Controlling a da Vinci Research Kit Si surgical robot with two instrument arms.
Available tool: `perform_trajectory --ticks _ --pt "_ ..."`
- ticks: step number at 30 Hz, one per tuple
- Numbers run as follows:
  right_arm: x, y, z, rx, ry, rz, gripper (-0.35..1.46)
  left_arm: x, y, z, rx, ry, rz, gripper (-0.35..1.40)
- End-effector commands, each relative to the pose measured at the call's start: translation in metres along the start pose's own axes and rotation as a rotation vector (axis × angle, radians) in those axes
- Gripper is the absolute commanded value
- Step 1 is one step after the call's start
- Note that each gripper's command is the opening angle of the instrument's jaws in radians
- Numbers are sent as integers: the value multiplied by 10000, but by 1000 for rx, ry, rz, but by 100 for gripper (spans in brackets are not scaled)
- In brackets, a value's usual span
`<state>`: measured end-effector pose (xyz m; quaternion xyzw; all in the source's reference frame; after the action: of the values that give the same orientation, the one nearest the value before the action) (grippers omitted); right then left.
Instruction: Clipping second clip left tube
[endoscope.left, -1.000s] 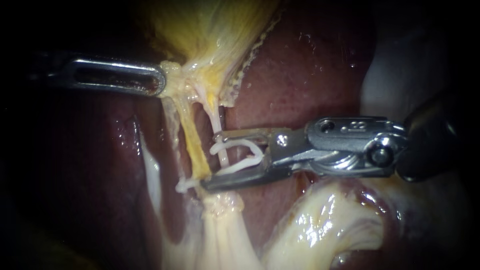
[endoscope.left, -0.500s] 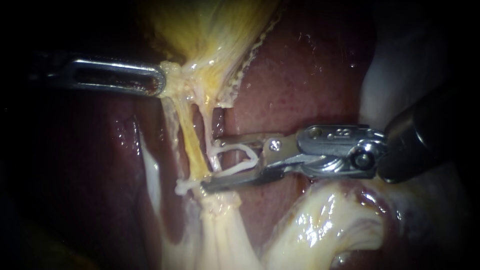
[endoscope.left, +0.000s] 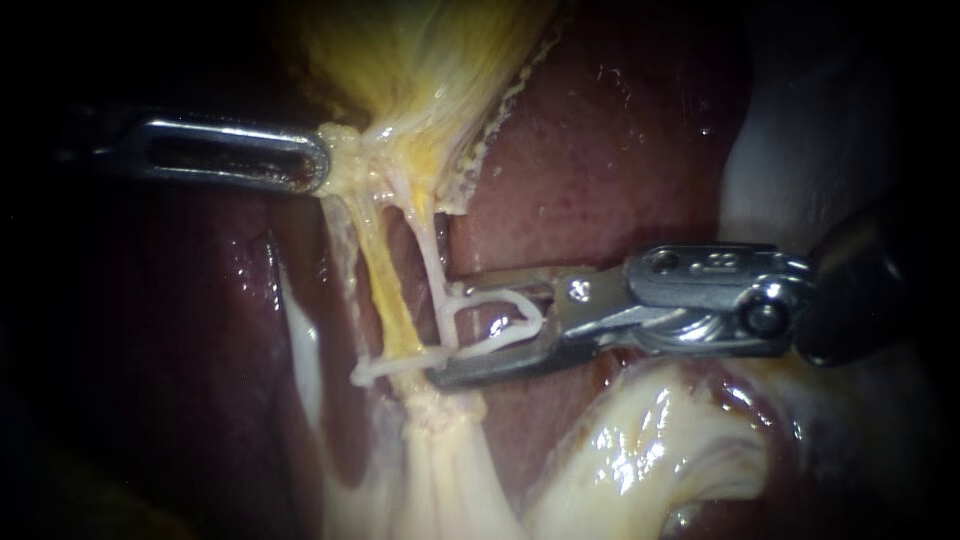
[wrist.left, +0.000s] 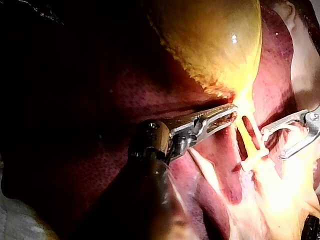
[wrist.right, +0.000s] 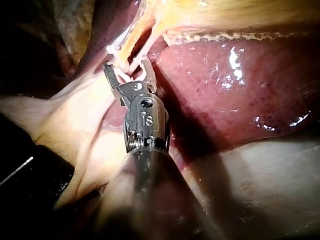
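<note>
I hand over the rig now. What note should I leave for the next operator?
Left instrument: jaws shut on tissue under the gallbladder.
Right instrument: jaws hold an open clip, just right of the left tube, not yet around it.
Done: one shut clip sits low across the left tube.
To do: probably set the open clip around that tube above it, then close.

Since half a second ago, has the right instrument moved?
Yes. Against the left instrument, which grips the gallbladder, the right instrument with its clip has drawn back toward the view's right, away from the left tube.
</note>
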<state>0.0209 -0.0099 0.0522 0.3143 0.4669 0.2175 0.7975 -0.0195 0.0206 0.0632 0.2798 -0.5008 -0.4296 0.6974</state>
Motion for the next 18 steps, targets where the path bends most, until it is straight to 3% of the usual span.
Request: perform_trajectory --ticks 1,8,18 --pt "4 -3 -2 1 -1 2 49 0 0 0 0 0 0 -35" --pt "14 -17 4 47 2 0 48 0 0 0 0 0 0 -35" --pt "-5 -1 28 56 -4 -23 47 0 0 1 0 0 0 -35"
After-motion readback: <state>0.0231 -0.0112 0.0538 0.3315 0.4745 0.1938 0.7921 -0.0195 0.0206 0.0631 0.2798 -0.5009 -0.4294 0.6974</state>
